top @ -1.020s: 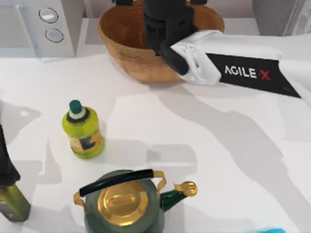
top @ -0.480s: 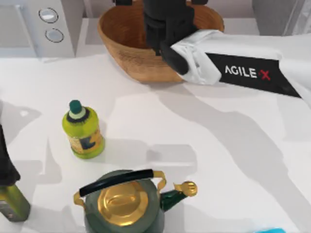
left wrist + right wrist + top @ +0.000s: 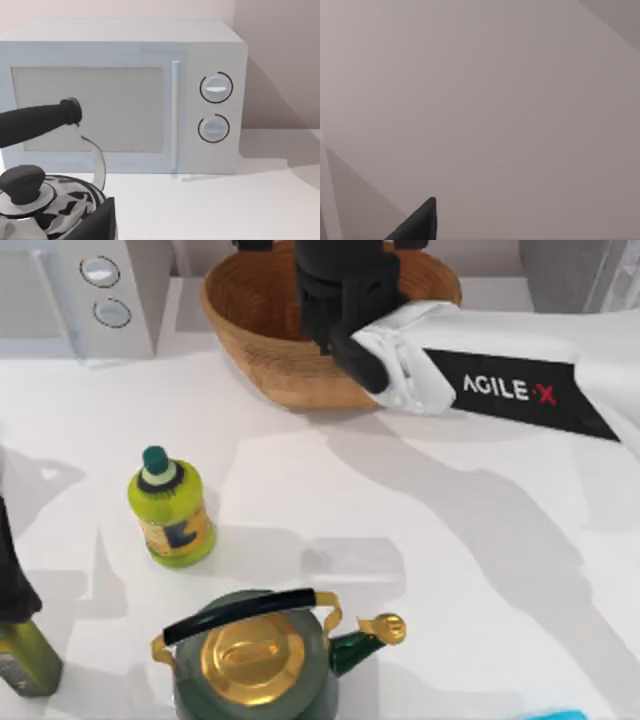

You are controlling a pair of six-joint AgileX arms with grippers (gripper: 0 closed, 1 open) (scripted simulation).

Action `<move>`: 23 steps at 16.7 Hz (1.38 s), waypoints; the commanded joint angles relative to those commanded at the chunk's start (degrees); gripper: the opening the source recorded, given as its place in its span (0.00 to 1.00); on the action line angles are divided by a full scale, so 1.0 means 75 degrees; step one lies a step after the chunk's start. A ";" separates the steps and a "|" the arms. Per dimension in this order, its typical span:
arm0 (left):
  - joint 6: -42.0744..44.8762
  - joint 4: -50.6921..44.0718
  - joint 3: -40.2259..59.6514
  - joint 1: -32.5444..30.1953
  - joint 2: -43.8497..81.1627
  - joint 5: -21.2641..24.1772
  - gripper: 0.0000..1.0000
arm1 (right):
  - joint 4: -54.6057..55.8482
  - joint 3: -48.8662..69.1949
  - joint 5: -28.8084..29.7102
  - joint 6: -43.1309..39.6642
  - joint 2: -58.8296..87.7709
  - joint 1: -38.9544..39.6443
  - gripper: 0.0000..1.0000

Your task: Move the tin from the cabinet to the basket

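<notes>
The tan woven basket (image 3: 250, 335) stands at the back of the table, in the middle. My right arm reaches in from the right, and the black body of my right gripper (image 3: 345, 285) hangs over the basket's inside, hiding much of it. The tin is hidden. One dark fingertip (image 3: 422, 220) pokes into the right wrist view against a plain wall. The grey cabinet (image 3: 565, 270) sits at the back right corner. My left arm (image 3: 8, 575) is parked at the table's left edge, and one of its fingers (image 3: 102, 222) appears in the left wrist view.
A white appliance with two round knobs (image 3: 105, 290) stands at the back left. A yellow-green bottle (image 3: 172, 508) is at left centre, with a green and gold kettle (image 3: 255, 655) at the front. An olive bottle (image 3: 22, 658) sits under the left arm. A silver kettle (image 3: 40, 200) shows nearby.
The right arm's wrist has shifted very slightly over the basket. Nothing else has moved.
</notes>
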 joint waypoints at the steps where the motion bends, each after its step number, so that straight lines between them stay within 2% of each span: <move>1: 0.0000 0.0000 0.0000 0.0000 0.0000 0.0000 1.00 | 0.0000 0.0000 0.0000 0.0000 0.0000 0.0000 1.00; 6: 0.0000 0.0000 0.0000 0.0000 0.0000 0.0000 1.00 | -0.0061 -0.0174 -0.0076 0.0000 -0.0231 -0.0058 1.00; 11: 0.0000 0.0000 0.0000 0.0000 0.0000 0.0000 1.00 | -0.0548 -0.1713 -0.0691 -0.0006 -0.2221 -0.0654 1.00; 15: 0.0000 0.0000 0.0000 0.0000 0.0000 0.0000 1.00 | -0.1197 -0.3887 -0.1515 -0.0020 -0.5172 -0.1454 1.00; 23: 0.0000 0.0000 0.0000 0.0000 0.0000 0.0000 1.00 | -0.2788 -0.9054 -0.3555 -0.0072 -1.2482 -0.3428 1.00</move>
